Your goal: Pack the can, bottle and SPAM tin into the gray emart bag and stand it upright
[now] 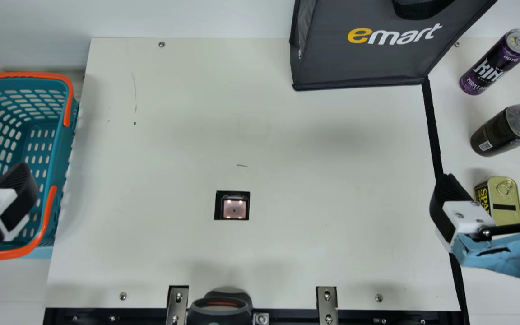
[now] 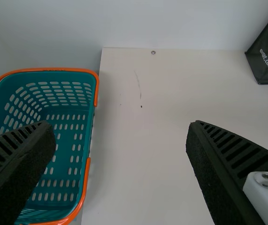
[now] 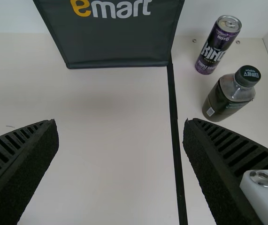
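Your bag, a dark gray fabric emart carrier (image 1: 355, 63) w/ a black strap, stands upright at the far edge of the cream table (image 1: 174, 135), prob. set there so you can load from above w/o tipping it. The 3 goods stand to its R, past the black strip (image 1: 433, 131), spaced apart, prob. so you can grip each w/o knocking the next: slim purple-and-black metal can (image 1: 497, 63) farthest, dark-filled clear plastic bottle (image 1: 503, 131) w/ black cap next, yellow-and-gold SPAM tin (image 1: 506, 192) nearest.

Your R gripper (image 3: 119, 123) is released, fingers wide apart, near the tin in the main view; that gap should suit a 1st pick. Your L gripper (image 2: 119, 124) is spread too, grasping nothing, by the teal plastic basket w/ orange handles (image 1: 63, 144), prob. parked there b/c the goods are on the other side.

Looks: can shiny, pull-tab end up; bottle has see-through shoulders, dark lower body, small white label patch; tin squat w/ rounded corners, ring-pull lid up, black bar across it. Bag's panels look fairly flat, so it's prob. soft; can't tell what's inside.
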Robot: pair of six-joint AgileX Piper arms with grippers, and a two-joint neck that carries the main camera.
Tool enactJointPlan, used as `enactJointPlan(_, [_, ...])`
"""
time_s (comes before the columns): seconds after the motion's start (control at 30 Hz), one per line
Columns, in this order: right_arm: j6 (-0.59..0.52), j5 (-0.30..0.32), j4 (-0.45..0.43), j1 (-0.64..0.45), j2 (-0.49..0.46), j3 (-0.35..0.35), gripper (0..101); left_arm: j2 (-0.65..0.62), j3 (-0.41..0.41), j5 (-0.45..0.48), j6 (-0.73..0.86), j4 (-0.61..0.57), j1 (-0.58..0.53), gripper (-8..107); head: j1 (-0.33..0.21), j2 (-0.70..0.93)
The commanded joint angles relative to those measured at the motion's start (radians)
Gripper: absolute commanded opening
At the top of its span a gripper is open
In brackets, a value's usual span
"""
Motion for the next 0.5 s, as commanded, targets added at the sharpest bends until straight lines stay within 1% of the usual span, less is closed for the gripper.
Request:
enactJointPlan(0.0, [0.000, 0.000, 0.000, 0.000, 0.000, 0.000, 95, 0.000, 0.000, 0.000, 0.000, 0.000, 0.000, 90, -0.032, -0.022])
enactJointPlan(0.03, [0.000, 0.000, 0.000, 0.000, 0.000, 0.000, 95, 0.000, 0.000, 0.000, 0.000, 0.000, 0.000, 90, -0.074, -0.064])
enactJointPlan(0.37, [0.000, 0.000, 0.000, 0.000, 0.000, 0.000, 95, 0.000, 0.000, 0.000, 0.000, 0.000, 0.000, 90, -0.307, -0.297])
enactJointPlan(0.4, [0.000, 0.000, 0.000, 0.000, 0.000, 0.000, 95, 0.000, 0.000, 0.000, 0.000, 0.000, 0.000, 90, -0.322, -0.320])
enactJointPlan(0.47, [0.000, 0.000, 0.000, 0.000, 0.000, 0.000, 95, 0.000, 0.000, 0.000, 0.000, 0.000, 0.000, 90, -0.322, -0.320])
